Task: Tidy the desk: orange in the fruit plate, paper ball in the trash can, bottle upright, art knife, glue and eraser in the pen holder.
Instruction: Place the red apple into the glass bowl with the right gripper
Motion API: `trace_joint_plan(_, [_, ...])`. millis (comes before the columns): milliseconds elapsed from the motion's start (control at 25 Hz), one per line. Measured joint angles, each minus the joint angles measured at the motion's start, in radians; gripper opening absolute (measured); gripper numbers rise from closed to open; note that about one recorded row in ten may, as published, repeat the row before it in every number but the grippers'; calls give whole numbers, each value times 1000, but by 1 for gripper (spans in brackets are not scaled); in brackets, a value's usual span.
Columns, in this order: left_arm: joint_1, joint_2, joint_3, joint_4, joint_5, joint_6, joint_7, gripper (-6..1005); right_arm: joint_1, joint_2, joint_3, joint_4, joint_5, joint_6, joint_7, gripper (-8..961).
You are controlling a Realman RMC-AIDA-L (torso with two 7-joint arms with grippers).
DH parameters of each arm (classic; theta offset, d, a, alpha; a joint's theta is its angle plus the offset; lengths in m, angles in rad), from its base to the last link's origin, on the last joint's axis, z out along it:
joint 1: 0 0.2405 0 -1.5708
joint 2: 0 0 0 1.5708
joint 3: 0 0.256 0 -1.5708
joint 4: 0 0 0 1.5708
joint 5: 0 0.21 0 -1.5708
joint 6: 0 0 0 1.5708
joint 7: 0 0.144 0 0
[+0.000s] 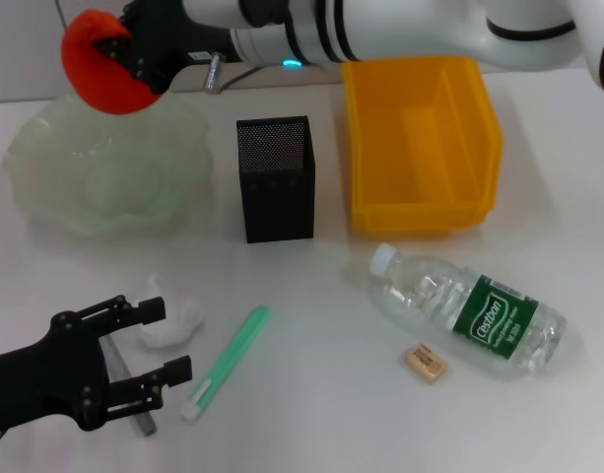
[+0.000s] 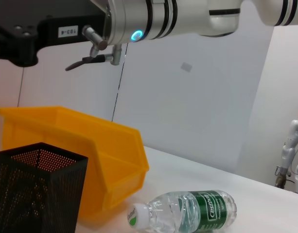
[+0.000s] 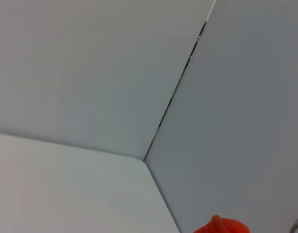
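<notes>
The right claw (image 1: 119, 59) reaches across from the robot's right side to the far left of the surface (image 1: 311, 394), its dark fingers clamped on the orange (image 1: 100, 64) — the fruit hangs in the air above the far rim of the fruit plate (image 1: 104, 168), not touching it. In the right wrist view only a sliver of the orange (image 3: 221, 225) shows against the wall.

The left claw (image 1: 134, 365) sits low at the near left edge, jaws spread and holding nothing. Between its fingers lies the art knife (image 1: 142, 422) (mostly hidden by the claw), and the paper ball (image 1: 168, 320) rests just beyond the upper finger. Just to the right of both, the glue (image 1: 226, 363) lies slanted on the surface, white end nearest the robot.

The pen holder (image 1: 277, 177) stands upright between the fruit plate and the trash can (image 1: 420, 143). The bottle (image 1: 469, 310) lies on its side in front of the trash can — cap pointing toward the pen holder — and the eraser (image 1: 425, 362) lies just beside it on the near side.
</notes>
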Motion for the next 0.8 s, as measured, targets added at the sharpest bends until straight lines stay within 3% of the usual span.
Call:
trace_joint_plan(520, [-9, -12, 0, -1, 0, -9, 0, 706, 24, 0, -158, 4, 3, 118, -51, 121])
trace_joint_plan(800, [-17, -24, 0, 4, 0, -15, 0, 702, 15, 0, -169, 8, 4, 156, -53, 136])
